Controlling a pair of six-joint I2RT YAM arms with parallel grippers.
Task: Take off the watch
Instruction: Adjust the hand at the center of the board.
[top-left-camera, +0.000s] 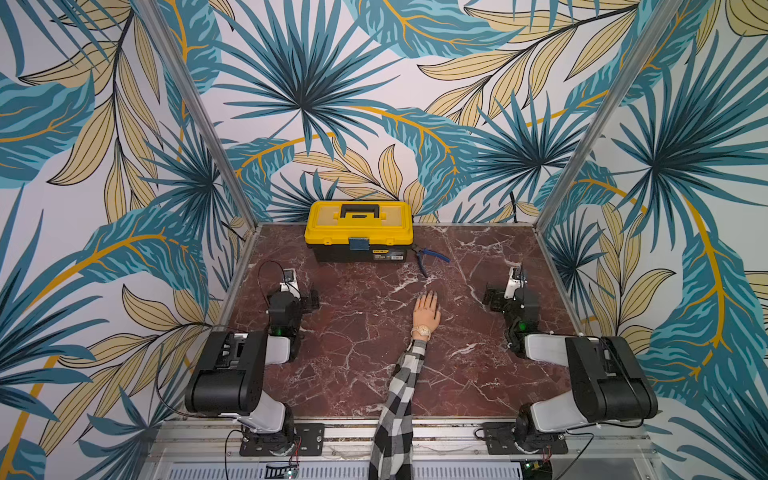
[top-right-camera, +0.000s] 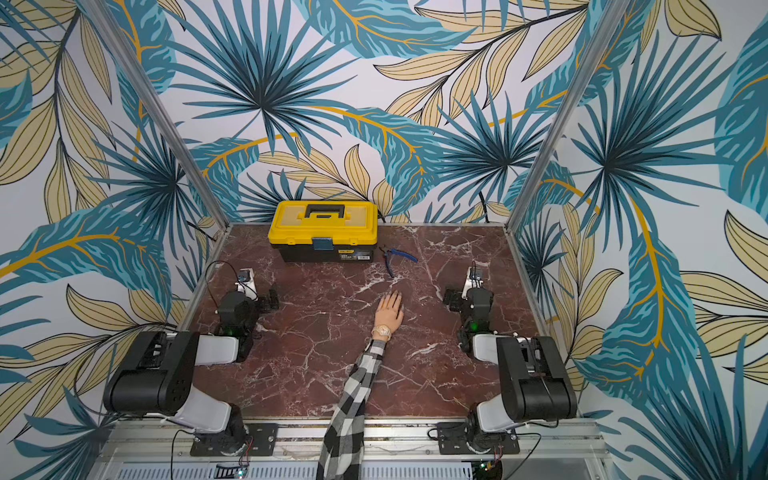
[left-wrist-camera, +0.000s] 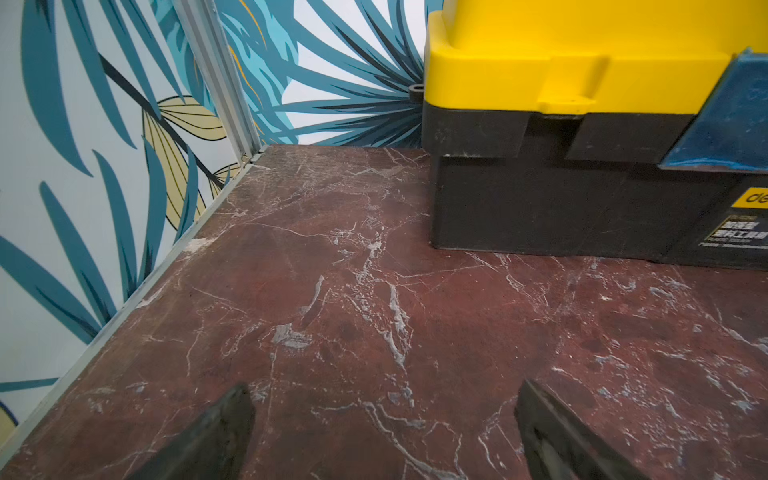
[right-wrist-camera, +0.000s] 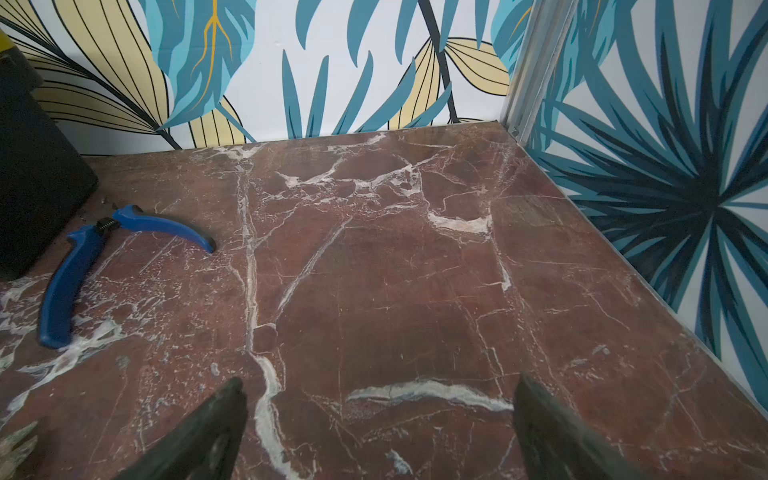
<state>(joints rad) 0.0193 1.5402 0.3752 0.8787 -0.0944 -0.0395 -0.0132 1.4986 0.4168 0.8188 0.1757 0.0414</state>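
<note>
The watch (top-left-camera: 420, 331) (top-right-camera: 382, 331), with a pale round face and a cream-gold strap, sits on the wrist of a mannequin hand (top-left-camera: 427, 309) (top-right-camera: 389, 309). The hand lies flat, palm down, mid-table, and its arm wears a black-and-white checked sleeve (top-left-camera: 399, 399). My left gripper (top-left-camera: 309, 300) (left-wrist-camera: 384, 386) rests open far to the hand's left, with bare table between its fingers. My right gripper (top-left-camera: 494, 297) (right-wrist-camera: 380, 380) is open off to the hand's right, also holding nothing. Neither wrist view shows the watch.
A yellow-lidded black toolbox (top-left-camera: 359, 230) (left-wrist-camera: 582, 124) stands at the back of the red marble table (top-left-camera: 353, 374). Blue-handled pliers (top-left-camera: 430, 257) (right-wrist-camera: 83, 266) lie just right of it, beyond the hand's fingertips. Patterned walls with metal posts close in three sides.
</note>
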